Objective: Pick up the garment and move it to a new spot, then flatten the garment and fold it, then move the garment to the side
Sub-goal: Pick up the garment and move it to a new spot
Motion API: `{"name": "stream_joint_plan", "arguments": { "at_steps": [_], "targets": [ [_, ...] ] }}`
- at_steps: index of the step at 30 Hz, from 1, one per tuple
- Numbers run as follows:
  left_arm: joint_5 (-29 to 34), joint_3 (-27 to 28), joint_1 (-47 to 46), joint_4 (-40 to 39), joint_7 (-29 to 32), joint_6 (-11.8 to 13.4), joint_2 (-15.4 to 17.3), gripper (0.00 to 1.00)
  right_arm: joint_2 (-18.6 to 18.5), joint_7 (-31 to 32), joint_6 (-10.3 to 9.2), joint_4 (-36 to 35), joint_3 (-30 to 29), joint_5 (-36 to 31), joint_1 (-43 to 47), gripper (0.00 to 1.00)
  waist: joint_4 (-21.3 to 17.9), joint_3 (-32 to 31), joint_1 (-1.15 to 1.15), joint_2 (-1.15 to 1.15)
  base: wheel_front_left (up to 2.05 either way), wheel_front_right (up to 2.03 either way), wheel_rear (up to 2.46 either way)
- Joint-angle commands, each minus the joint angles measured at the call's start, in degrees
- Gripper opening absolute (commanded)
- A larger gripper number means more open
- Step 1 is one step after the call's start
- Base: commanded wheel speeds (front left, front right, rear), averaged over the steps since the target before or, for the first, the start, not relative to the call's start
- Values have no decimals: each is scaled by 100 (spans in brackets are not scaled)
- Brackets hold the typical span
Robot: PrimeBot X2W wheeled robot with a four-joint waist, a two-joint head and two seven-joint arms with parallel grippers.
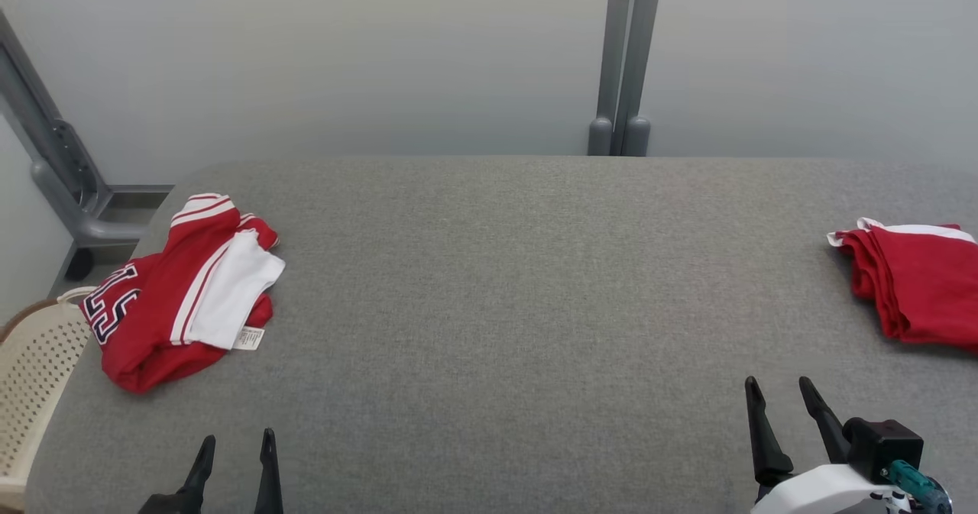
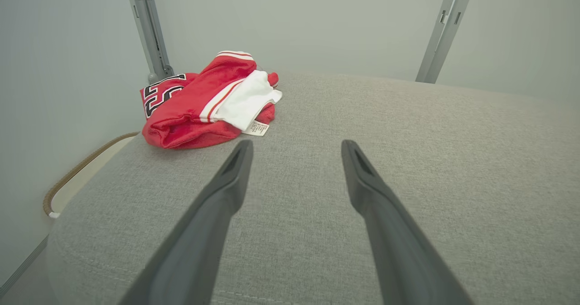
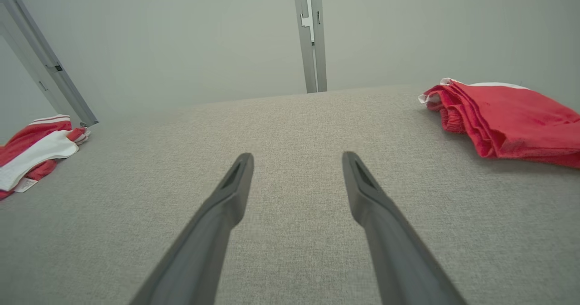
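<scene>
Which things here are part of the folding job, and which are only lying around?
For the job: crumpled red-and-white garment; left claw; right claw; grey table.
Lying about: folded red garment; cream basket; metal post.

matt woven grey table (image 1: 497,308); soft red cloth garment (image 1: 176,292).

Folded red garment (image 1: 917,289) cut by right edge.

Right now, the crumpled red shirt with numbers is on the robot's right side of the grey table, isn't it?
No. The crumpled red shirt with numbers is on the robot's left side of the grey table, as the head view shows.
</scene>
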Motion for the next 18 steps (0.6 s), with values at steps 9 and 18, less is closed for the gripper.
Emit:
{"name": "stream_joint_plan", "arguments": {
  "at_steps": [9,18],
  "targets": [
    [131,35,-32,-49,-2,45,162,100,-9,-16,-3,-12,194,204,103,100,915,8,0,0,0,0,0],
    [104,38,81,-121,35,39,287,100,-9,-16,-3,24,350,405,90,100,1838,14,0,0,0,0,0]
  ]
}}
